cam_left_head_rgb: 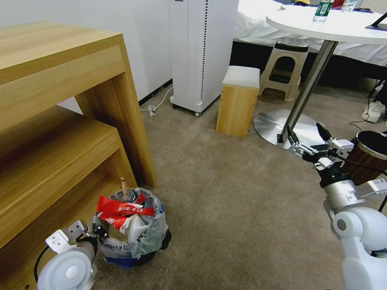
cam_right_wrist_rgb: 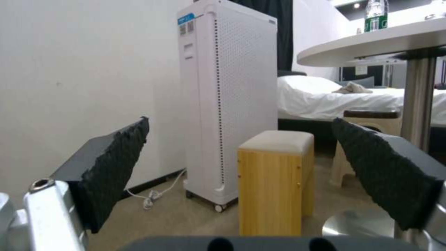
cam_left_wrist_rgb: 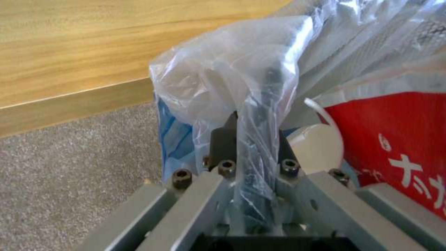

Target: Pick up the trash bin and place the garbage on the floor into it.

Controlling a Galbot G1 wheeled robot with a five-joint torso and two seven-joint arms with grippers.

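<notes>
**Left tool clamped on bin rim; right tool idle, spread wide**

I see the trash bin (cam_left_head_rgb: 133,237) standing on the floor (cam_left_head_rgb: 234,209), the beige carpet, close against the foot of the wooden shelf unit (cam_left_head_rgb: 60,121). Its clear bag liner (cam_left_wrist_rgb: 241,80) bulges over the rim, blue edges showing low down.

The bin is loaded with garbage: red wrappers (cam_left_head_rgb: 121,209) lie across the top, something white sits beneath them, and a wooden stick (cam_left_head_rgb: 123,186) pokes upright from the far side. From my left wrist camera one red wrapper (cam_left_wrist_rgb: 395,146) with white print sits just beside the gripped rim.

Left tool (cam_left_head_rgb: 99,233): low at the bin's near-left edge. In the wrist view its two fingers (cam_left_wrist_rgb: 223,143) are pressed together on the black rim with the liner plastic pinched between them, so I log it as clamped on the bin.

Right tool (cam_left_head_rgb: 308,137): held up in the air well apart from the bin, over toward the round white surface's chrome base (cam_left_head_rgb: 282,125). Its black pads (cam_right_wrist_rgb: 116,167) stand wide apart with nothing between them; through the gap I see a wooden stool (cam_right_wrist_rgb: 274,181) and a tall white appliance (cam_right_wrist_rgb: 228,97). A brown wood-grain bin (cam_left_head_rgb: 369,157) sits just behind the right arm
</notes>
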